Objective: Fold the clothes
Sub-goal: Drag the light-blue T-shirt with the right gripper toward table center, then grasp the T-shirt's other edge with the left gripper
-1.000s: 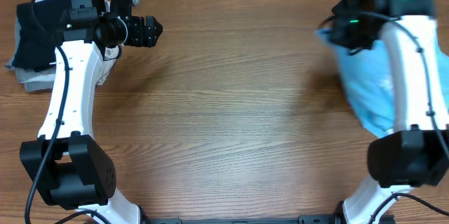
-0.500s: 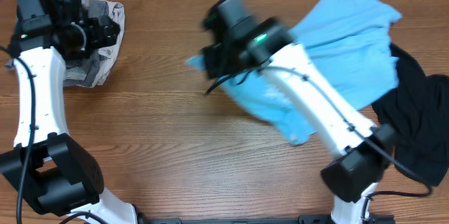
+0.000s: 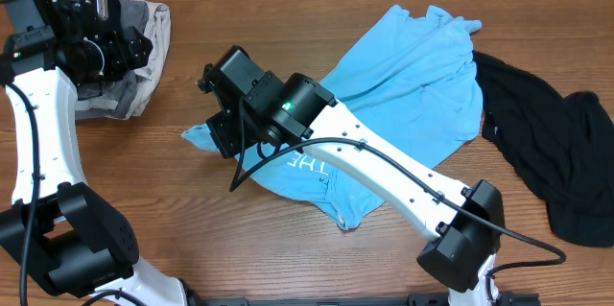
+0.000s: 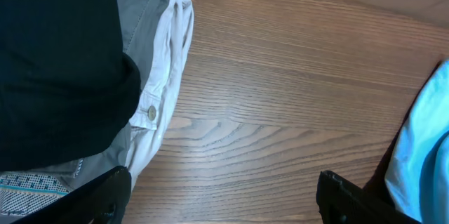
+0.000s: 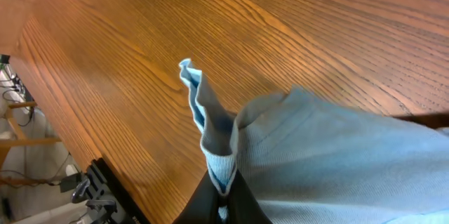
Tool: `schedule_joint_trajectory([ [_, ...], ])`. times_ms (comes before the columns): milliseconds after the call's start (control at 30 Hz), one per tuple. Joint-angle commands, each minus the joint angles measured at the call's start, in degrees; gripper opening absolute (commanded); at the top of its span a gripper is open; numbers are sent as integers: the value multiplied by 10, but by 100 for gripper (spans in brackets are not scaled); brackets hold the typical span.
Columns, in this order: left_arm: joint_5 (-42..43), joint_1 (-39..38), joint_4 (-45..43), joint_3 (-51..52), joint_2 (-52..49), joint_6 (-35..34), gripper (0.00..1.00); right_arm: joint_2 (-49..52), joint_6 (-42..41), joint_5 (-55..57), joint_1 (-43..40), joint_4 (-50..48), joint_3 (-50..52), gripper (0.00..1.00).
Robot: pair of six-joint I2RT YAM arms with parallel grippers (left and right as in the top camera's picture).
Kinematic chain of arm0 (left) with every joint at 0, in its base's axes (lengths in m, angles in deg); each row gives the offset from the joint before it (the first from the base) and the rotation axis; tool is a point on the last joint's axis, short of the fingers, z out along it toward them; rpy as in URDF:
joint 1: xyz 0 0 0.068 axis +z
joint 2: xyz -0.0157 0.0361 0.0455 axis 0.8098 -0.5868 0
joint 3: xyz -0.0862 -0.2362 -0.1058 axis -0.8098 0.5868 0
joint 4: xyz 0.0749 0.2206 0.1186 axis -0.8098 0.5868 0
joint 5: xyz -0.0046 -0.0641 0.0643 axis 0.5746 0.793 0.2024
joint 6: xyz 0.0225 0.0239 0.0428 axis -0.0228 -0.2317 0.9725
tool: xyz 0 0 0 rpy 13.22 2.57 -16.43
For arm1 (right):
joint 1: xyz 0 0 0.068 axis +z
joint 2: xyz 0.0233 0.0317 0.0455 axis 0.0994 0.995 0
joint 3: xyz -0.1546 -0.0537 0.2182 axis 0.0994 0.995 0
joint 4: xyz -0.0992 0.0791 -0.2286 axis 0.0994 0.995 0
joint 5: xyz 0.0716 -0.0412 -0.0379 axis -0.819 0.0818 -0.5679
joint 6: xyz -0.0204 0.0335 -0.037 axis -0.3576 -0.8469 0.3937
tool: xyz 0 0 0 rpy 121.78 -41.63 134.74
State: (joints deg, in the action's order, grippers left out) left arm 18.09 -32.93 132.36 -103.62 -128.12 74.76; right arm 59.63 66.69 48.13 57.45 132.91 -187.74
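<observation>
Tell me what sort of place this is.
Probably a robotics lab workbench: two white robot arms stand at a wooden table, with a light blue T-shirt and a black garment on it.

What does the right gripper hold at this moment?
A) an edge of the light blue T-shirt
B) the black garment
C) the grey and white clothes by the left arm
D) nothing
A: in the right wrist view, the right gripper is shut on a ribbed edge of the light blue T-shirt.
</observation>
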Motion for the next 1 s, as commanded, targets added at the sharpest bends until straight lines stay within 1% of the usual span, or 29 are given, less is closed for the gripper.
schedule_joint_trajectory([
  [0,1,2,0,-15,-4,-2,87,-4,-4,-5,-2,-6,-8,4],
  [100,1,2,0,-15,-4,-2,86,-14,-10,0,-14,0,-9,4],
  [233,3,2,-2,-15,-4,-3,86,-64,-25,30,-64,25,-10,4],
  [300,7,-1,-5,-15,-4,-2,86,-101,-25,41,-106,46,-19,4],
  [400,8,-14,-9,-15,-4,-2,86,-158,-24,43,-201,85,-51,4],
  [500,8,-36,-11,-15,-4,-2,85,-201,-20,42,-292,101,-67,4],
  [633,18,-90,-2,-15,-4,21,83,-240,-3,42,-417,104,-69,4],
  [767,24,-166,9,-15,-4,50,83,-243,-1,42,-520,119,-67,4],
  [833,24,-212,11,-15,-4,63,83,-240,0,42,-554,131,-64,4],
  [967,23,-299,6,-15,-4,70,84,-237,2,42,-589,142,-61,4],
])
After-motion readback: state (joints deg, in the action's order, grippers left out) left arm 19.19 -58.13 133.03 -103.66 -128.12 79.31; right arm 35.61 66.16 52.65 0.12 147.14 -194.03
